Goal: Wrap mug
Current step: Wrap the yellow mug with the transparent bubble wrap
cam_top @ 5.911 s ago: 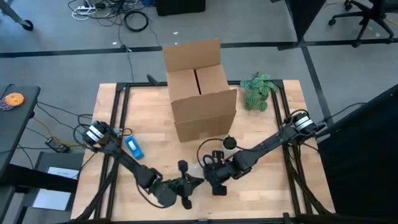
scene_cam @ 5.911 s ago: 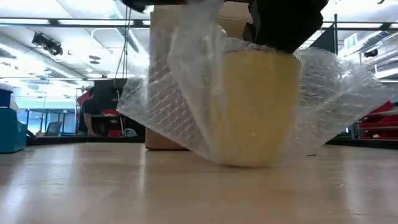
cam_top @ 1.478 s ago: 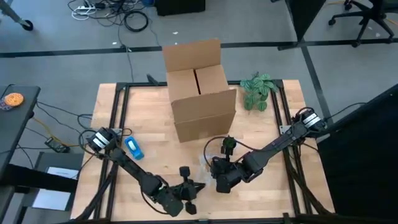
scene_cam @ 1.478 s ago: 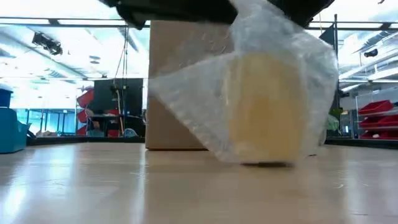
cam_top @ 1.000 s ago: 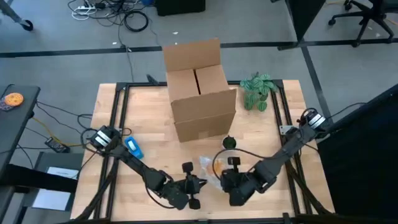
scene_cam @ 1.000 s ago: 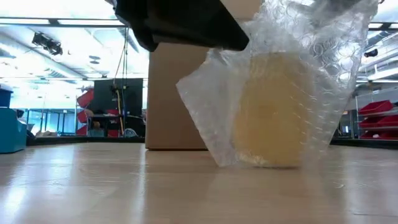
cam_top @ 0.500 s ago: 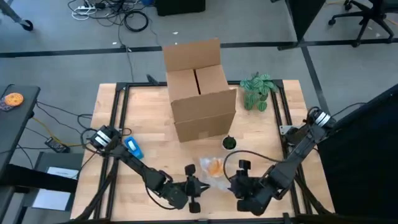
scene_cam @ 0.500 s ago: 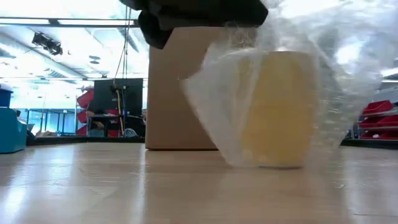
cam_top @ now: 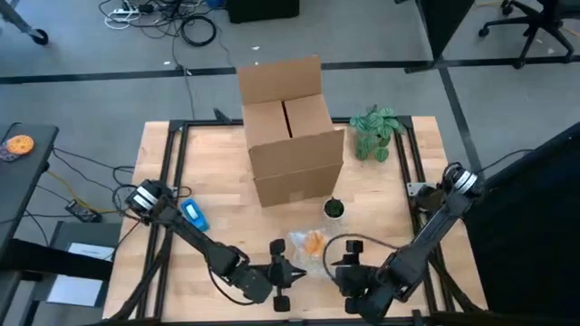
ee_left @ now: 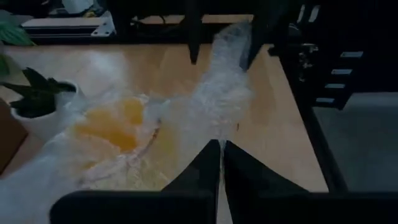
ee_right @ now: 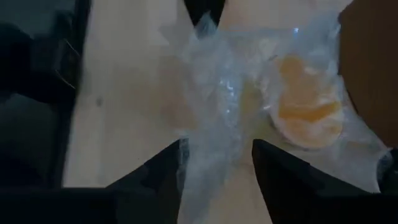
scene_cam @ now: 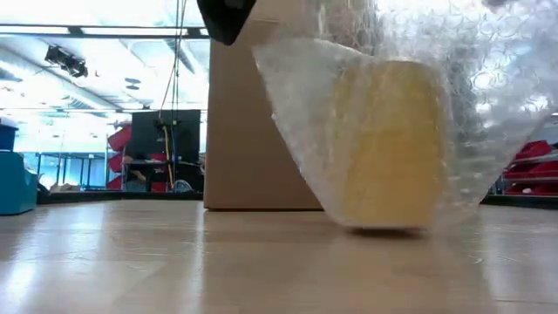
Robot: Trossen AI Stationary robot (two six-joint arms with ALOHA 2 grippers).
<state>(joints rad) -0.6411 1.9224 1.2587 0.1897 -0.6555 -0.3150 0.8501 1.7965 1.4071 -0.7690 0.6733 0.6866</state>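
Two arms are reaching low over the tabletop (cam_top: 163,172): left end effector (cam_top: 283,273) pinching bubble wrap (scene_cam: 488,96) around a yellow mug (scene_cam: 388,144), right end effector (ee_right: 217,149) spread apart.

A robotics lab: framed wooden table (cam_top: 227,190), floor cables (cam_top: 159,23) (office chairs (cam_top: 530,27) nearby), red storage bins (scene_cam: 532,166).

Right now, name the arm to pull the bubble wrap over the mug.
Right, probably: the left claw looks shut on the bubble wrap beside the mug; the right claw is open, with wrap loose inside it.
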